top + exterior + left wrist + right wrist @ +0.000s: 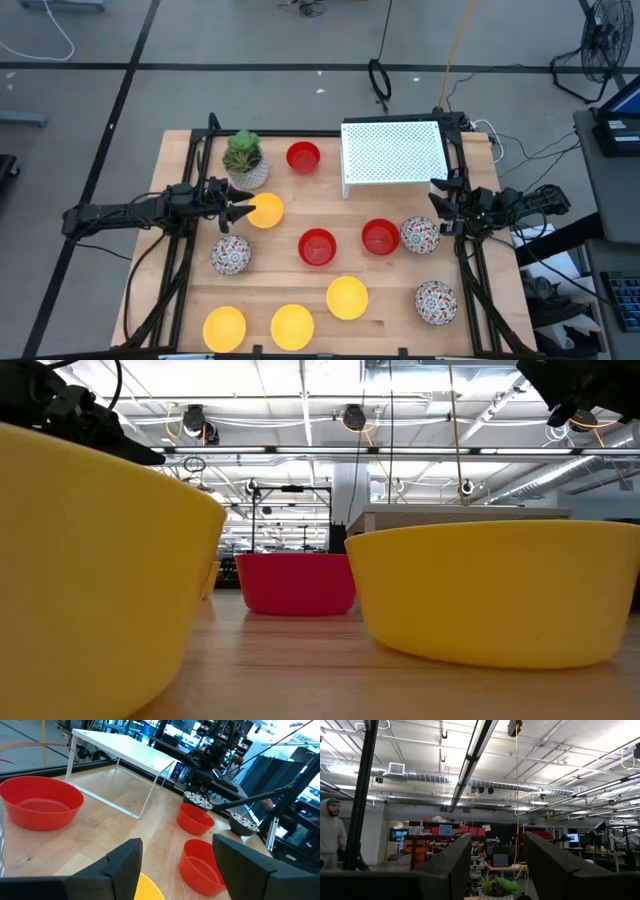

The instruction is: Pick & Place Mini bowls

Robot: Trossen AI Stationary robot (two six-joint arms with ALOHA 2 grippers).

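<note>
High view: the left gripper (243, 209) hovers with fingers spread wide at a yellow bowl (266, 211) beside the plant pot (244, 160). It should lower squarely over the rim before closing. The right gripper (441, 200), open and empty, waits near a speckled bowl (419, 235).

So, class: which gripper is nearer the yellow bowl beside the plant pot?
Left. The left gripper hangs open at that yellow bowl's edge; the right gripper is open across the table, by the white rack.
</note>
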